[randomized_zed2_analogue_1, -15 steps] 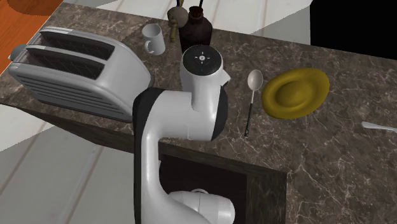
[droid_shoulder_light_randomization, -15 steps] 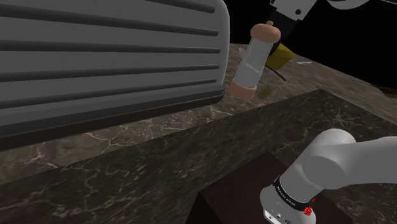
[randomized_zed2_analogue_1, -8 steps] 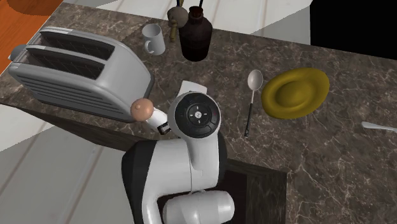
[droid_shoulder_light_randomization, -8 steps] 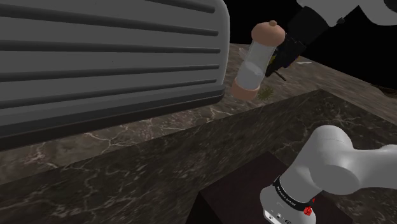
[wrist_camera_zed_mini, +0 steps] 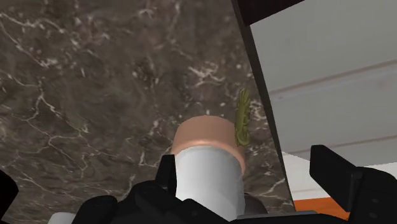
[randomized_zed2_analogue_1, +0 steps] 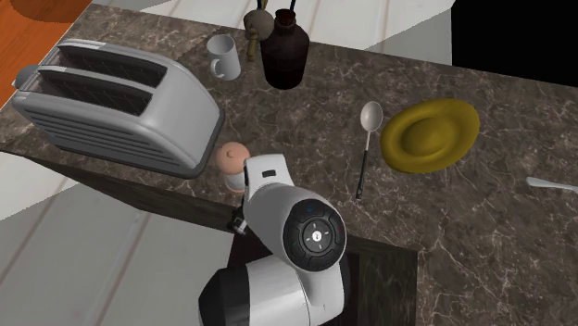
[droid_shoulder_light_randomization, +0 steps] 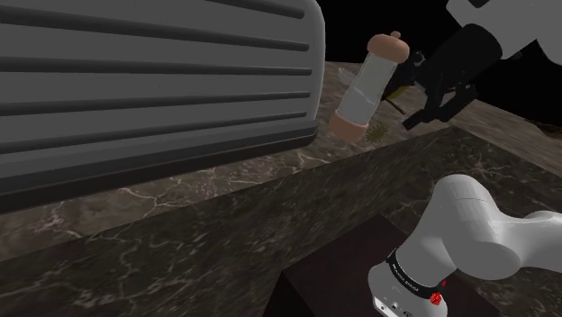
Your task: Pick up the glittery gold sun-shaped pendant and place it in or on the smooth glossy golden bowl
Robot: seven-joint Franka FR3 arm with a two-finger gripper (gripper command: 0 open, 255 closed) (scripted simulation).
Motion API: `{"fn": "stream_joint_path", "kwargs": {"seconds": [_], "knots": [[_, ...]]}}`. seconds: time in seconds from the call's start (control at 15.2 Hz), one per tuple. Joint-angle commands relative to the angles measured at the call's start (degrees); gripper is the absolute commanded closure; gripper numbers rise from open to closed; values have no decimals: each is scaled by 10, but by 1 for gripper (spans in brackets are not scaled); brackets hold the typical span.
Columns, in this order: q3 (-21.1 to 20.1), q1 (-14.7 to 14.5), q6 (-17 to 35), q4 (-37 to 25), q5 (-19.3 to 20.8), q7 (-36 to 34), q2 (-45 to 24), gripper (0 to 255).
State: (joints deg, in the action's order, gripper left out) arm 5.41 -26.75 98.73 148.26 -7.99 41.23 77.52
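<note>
The gold sun-shaped pendant (droid_shoulder_light_randomization: 374,132) lies flat on the dark marble counter (droid_shoulder_light_randomization: 225,180), right by the base of a white pepper mill (droid_shoulder_light_randomization: 365,86) with tan ends. In the wrist view the pendant (wrist_camera_zed_mini: 242,118) touches the mill's tan end (wrist_camera_zed_mini: 207,140). My gripper (droid_shoulder_light_randomization: 430,110) hovers open just to the right of the mill in the shoulder view, above the counter. In the wrist view the mill's body (wrist_camera_zed_mini: 207,181) sits in the gap between my spread fingers (wrist_camera_zed_mini: 343,178), apart from the right one. The golden bowl (randomized_zed2_analogue_1: 431,134) rests at the second exterior view's right.
A big grey toaster (randomized_zed2_analogue_1: 111,106) takes up the counter's left. A white mug (randomized_zed2_analogue_1: 222,56) and a dark bottle (randomized_zed2_analogue_1: 282,56) stand at the back. A spoon (randomized_zed2_analogue_1: 368,139) lies beside the bowl. The arm (randomized_zed2_analogue_1: 296,241) hangs over the counter's front edge.
The arm has swung toward the counter's front edge and the gripper has dropped to the right of the mill. The mill's top has shifted to the right.
</note>
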Motion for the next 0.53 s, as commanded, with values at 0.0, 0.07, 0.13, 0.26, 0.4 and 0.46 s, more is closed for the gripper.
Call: {"fn": "stream_joint_path", "kwargs": {"seconds": [0.0,0.07,0.13,0.26,0.4,0.46], "knots": [[-1,-1,14,17,-1,4,4,0],[-2,-1,22,25,-2,4,4,0],[-3,-2,30,33,-3,4,4,0],[-4,-2,34,37,-4,4,4,0],[-4,-2,34,37,-4,4,4,0],[-4,-2,34,37,-4,4,4,0]]}}
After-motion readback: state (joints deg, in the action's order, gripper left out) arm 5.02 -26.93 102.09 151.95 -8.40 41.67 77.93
